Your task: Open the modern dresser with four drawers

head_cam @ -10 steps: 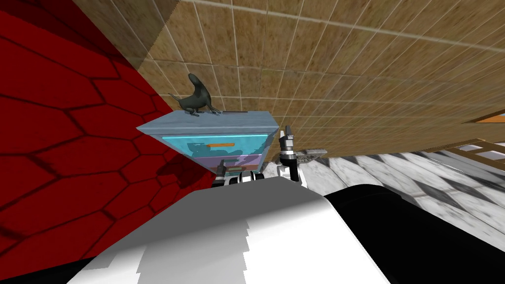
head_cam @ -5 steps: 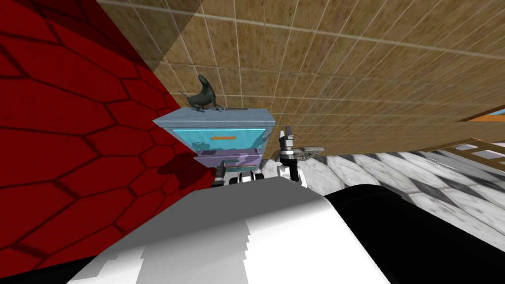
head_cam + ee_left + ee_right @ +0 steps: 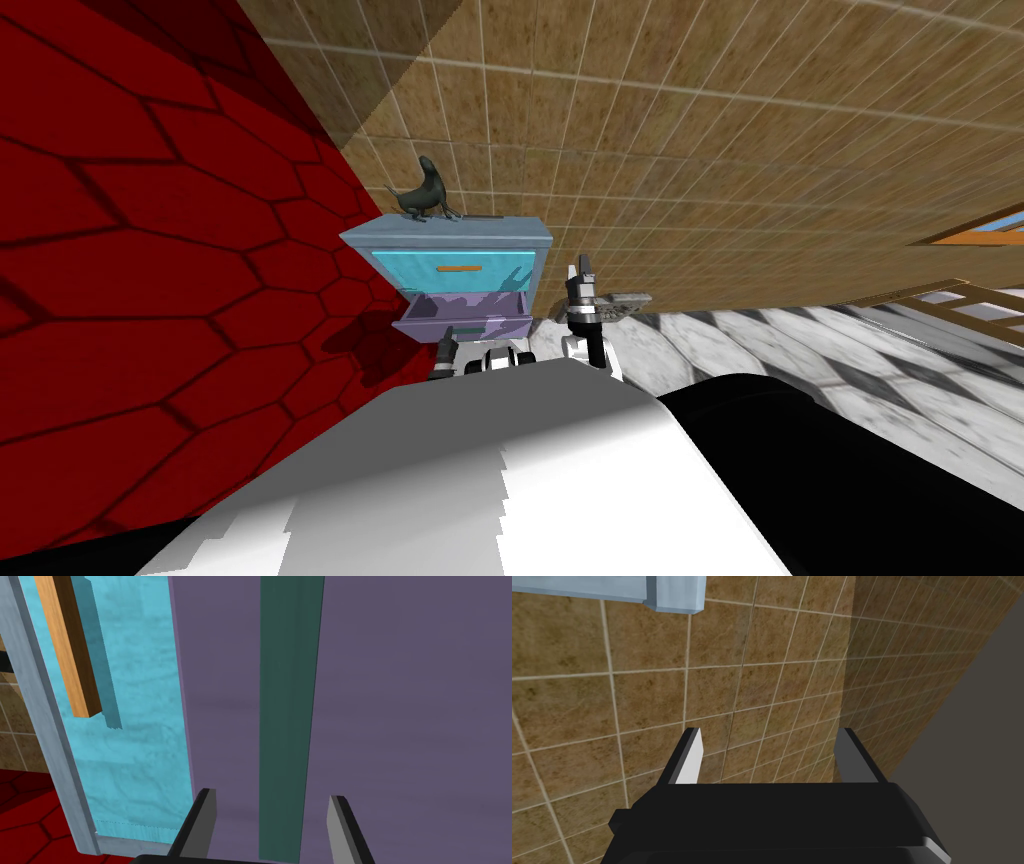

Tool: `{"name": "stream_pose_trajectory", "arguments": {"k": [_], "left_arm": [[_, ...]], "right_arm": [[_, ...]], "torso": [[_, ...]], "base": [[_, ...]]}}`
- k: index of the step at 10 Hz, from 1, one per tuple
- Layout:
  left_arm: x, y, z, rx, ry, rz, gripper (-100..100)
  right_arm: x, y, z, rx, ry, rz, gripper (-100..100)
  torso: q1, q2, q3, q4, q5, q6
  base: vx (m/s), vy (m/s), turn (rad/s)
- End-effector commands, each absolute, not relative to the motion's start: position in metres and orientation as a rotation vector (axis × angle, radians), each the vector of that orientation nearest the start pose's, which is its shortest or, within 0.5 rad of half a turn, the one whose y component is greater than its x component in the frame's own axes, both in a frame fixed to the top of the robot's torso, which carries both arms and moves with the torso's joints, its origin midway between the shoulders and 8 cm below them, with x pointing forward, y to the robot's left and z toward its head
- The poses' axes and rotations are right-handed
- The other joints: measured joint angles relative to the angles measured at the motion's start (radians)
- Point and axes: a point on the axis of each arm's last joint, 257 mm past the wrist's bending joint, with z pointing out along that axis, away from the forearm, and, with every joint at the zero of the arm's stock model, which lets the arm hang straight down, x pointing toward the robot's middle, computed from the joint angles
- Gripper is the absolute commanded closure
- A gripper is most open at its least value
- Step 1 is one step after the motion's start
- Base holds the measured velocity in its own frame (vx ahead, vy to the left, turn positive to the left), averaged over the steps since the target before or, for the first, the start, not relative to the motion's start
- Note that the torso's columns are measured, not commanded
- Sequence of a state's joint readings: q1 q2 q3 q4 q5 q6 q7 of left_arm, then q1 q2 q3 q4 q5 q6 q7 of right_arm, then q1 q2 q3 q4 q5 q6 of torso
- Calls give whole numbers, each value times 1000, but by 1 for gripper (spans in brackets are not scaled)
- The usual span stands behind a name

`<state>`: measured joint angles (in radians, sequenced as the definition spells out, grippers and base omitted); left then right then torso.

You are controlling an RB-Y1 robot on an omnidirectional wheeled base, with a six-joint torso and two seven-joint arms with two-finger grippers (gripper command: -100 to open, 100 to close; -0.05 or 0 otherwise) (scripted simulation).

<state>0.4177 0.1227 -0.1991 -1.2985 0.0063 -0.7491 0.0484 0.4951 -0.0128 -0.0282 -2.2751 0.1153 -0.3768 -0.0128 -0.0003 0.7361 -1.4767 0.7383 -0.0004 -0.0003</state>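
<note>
Overhead, purple drawer (image 3: 480,325) out, left pincer (image 3: 272,821) wide astride teal bar (image 3: 287,701), right pincer (image 3: 767,758) wide

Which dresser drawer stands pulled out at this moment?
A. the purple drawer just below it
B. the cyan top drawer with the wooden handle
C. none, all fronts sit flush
A: in the head view the purple drawer juts forward from the dresser with its inside showing, while the cyan top drawer above it sits flush.
</note>
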Motion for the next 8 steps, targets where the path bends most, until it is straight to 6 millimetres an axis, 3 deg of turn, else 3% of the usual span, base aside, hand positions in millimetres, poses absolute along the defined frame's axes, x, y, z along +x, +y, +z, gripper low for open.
{"name": "stream_pose_trajectory", "arguments": {"k": [1, 8], "left_arm": [[358, 220, -342, -1114, 1232, -1299, -100], [363, 227, -309, -1114, 1235, -1301, -100]], "right_arm": [[365, -282, -1, 681, 764, 1178, 0], [365, -282, -1, 681, 764, 1177, 0]], "torso": [[0, -8, -4, -3, 1, 1], [0, 4, 1, 2, -1, 0]], "base": [[26, -22, -3], [0, -13, 2]]}}
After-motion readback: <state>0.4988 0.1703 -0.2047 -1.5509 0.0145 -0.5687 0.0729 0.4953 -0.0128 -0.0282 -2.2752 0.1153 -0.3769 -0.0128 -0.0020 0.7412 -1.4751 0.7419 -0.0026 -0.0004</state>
